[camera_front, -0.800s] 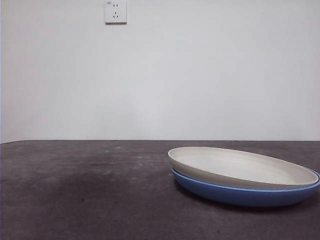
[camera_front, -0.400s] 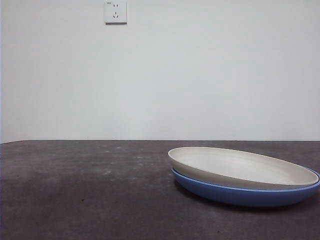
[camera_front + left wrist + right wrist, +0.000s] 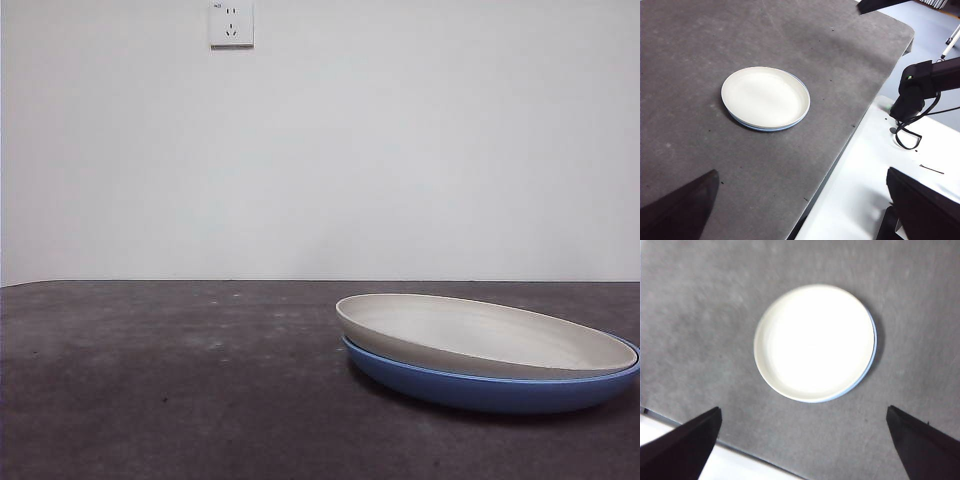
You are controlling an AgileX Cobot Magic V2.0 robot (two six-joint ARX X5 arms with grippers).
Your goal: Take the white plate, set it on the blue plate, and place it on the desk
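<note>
White plate: sits nested on top of the blue plate, slightly off centre, its rim on one side riding a little higher; empty inside.
Blue plate: lies flat on the desk under the white one; in the wrist views only a thin blue crescent of its rim peeks out along one edge.
Desk: dark grey, faintly speckled top; the stacked pair rests toward the right in the front view, not far from the table's edge as the left wrist view shows.
Left gripper: held high above the desk and off to the side of the stack, jaws spread wide apart, holding nothing, well clear of the plates.
Right gripper: raised well above the stack, looking down on it at a slant, jaws wide apart and empty, touching neither plate.
Wall socket: white, on the pale wall behind the desk.
Front view: neither arm appears in it.
</note>
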